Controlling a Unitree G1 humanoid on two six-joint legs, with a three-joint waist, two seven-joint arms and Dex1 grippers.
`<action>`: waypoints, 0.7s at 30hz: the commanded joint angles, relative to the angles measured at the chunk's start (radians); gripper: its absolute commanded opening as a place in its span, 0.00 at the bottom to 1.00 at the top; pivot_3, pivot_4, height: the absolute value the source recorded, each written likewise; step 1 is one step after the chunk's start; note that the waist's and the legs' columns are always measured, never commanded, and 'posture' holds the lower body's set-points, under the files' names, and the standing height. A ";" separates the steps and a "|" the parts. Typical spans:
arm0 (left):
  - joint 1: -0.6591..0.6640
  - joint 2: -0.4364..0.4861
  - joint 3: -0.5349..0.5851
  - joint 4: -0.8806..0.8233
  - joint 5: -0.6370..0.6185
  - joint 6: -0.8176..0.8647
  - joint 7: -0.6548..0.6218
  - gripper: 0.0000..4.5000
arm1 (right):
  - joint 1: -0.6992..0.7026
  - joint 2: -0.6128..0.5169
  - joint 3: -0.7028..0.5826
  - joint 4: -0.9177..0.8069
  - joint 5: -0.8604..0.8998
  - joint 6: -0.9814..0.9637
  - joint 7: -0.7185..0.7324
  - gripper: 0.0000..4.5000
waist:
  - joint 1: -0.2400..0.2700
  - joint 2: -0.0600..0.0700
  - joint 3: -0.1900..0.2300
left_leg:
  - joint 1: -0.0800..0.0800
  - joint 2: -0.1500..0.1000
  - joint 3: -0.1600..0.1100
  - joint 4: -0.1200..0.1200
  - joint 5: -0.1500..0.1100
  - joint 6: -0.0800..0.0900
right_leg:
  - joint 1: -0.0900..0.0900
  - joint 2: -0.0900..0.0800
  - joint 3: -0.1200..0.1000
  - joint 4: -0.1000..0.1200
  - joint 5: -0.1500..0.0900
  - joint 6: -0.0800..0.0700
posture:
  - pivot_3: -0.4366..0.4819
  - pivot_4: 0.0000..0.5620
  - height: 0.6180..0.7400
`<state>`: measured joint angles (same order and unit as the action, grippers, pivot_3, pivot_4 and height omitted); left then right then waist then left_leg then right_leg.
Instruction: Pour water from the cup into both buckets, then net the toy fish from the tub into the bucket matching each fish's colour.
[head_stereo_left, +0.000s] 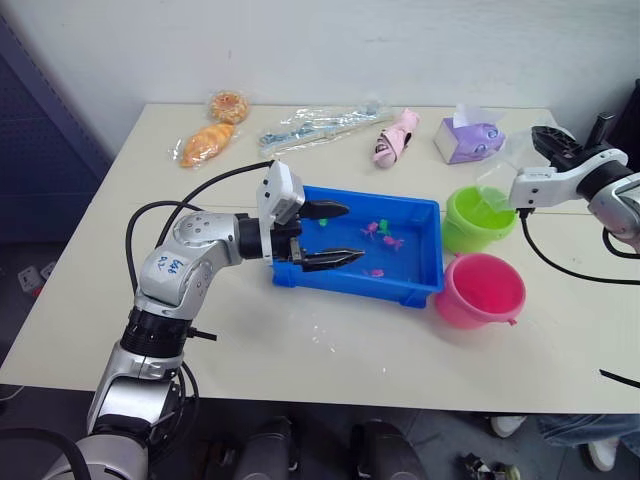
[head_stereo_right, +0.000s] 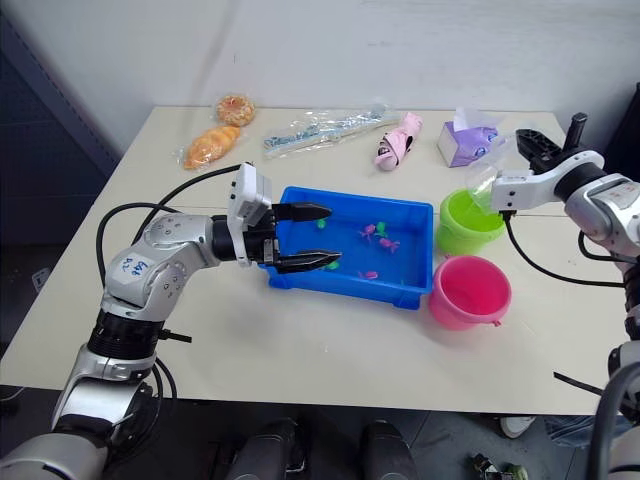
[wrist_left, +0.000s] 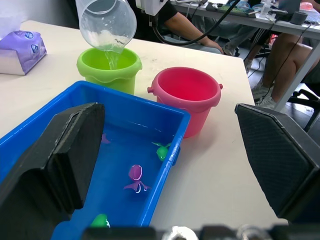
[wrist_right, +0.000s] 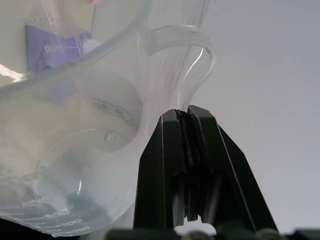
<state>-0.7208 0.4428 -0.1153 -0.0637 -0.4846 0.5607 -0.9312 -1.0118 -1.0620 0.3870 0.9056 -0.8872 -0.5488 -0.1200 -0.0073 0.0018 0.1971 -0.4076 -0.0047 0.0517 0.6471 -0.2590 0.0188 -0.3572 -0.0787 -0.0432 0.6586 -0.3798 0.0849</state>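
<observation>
Head views: a beige table (head_stereo_left: 330, 350) against a white wall carries the blue tub (head_stereo_left: 415, 290), with the green bucket (head_stereo_left: 478, 222) and pink bucket (head_stereo_left: 480, 290) beside it. The left gripper (head_stereo_left: 335, 235) hangs released over the tub's near end. The left arm bears unreadable blue handwriting.

Left wrist view: the cup (wrist_left: 107, 22) is tilted, pouring water into the green bucket; toy fish (wrist_left: 135, 177) lie in the tub; seated people show behind.

Right wrist view: the right gripper (wrist_right: 186, 122) is clenched on the cup's handle.
</observation>
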 joint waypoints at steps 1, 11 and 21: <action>-0.021 -0.005 0.016 -0.014 -0.001 -0.021 -0.005 1.00 | -0.026 -0.039 -0.064 0.021 0.069 0.008 0.010 0.02 | 0.000 0.000 0.000 | 0.000 0.000 0.000 0.000 0.000 0.000 | 0.000 0.000 0.000 0.000 0.000 0.000 | 0.48 0.27 0.99; -0.012 -0.001 0.017 -0.020 -0.005 -0.023 -0.017 1.00 | 0.327 0.129 -0.617 -0.241 0.788 0.350 0.285 0.02 | 0.006 -0.002 0.001 | 0.000 0.001 -0.002 0.000 0.000 0.001 | 0.004 0.000 -0.003 0.001 0.000 0.000 | 0.48 0.27 0.99; 0.011 0.052 0.021 -0.095 -0.106 0.074 -0.134 1.00 | 0.784 0.519 -1.095 -0.937 1.263 0.833 0.168 0.02 | 0.005 -0.002 0.001 | 0.001 0.001 -0.004 0.000 0.000 0.001 | 0.004 0.000 -0.003 0.002 0.000 0.000 | 0.48 0.27 0.99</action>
<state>-0.7011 0.4857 -0.1178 -0.1173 -0.5526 0.6224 -1.0414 -0.2473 -0.5720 -0.6209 0.0645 0.2881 0.2485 0.0875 -0.0021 0.0003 0.1979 -0.4066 -0.0039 0.0480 0.6472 -0.2586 0.0195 -0.3535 -0.0786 -0.0459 0.6595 -0.3798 0.0848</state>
